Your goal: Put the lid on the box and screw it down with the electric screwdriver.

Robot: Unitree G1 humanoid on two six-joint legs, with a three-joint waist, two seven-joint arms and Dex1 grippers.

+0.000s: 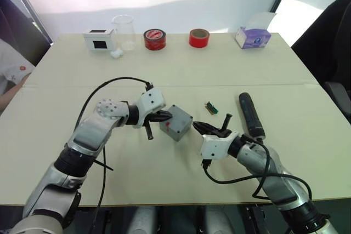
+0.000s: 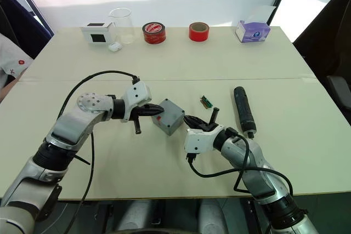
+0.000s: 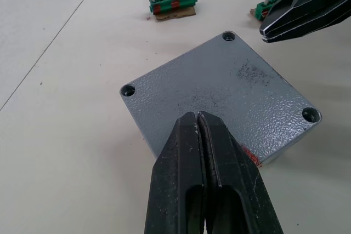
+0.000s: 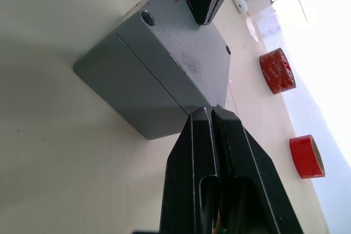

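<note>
The gray box sits mid-table with the gray lid lying flat on top; empty screw holes show in the lid's corners. My left gripper is shut, its tips resting on the lid near the edge with the red mark. My right gripper is also shut, with its tips at the box's opposite corner. The black electric screwdriver lies on the table to the right of my right gripper, untouched.
A small green terminal block lies just to the right of the box. Along the far edge stand a white box with a black panel, a clear beaker, two red tape rolls, and a purple tissue box. A person's sleeve is at the left.
</note>
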